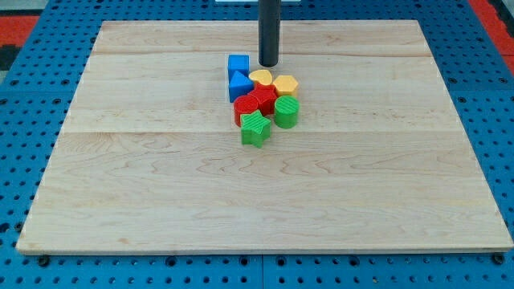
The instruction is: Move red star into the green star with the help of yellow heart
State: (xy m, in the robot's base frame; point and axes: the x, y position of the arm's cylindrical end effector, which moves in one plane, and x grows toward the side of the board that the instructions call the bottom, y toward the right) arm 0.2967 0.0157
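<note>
The blocks sit in one tight cluster a little above the board's middle. The red star touches the green star, which lies just below it. The yellow heart lies above the red blocks, touching them. My tip stands just above the yellow heart, right of the blue blocks, with a small gap to the heart.
A blue cube and a second blue block stand at the cluster's left. A yellow hexagon and a green cylinder fill its right side. The wooden board lies on a blue pegboard.
</note>
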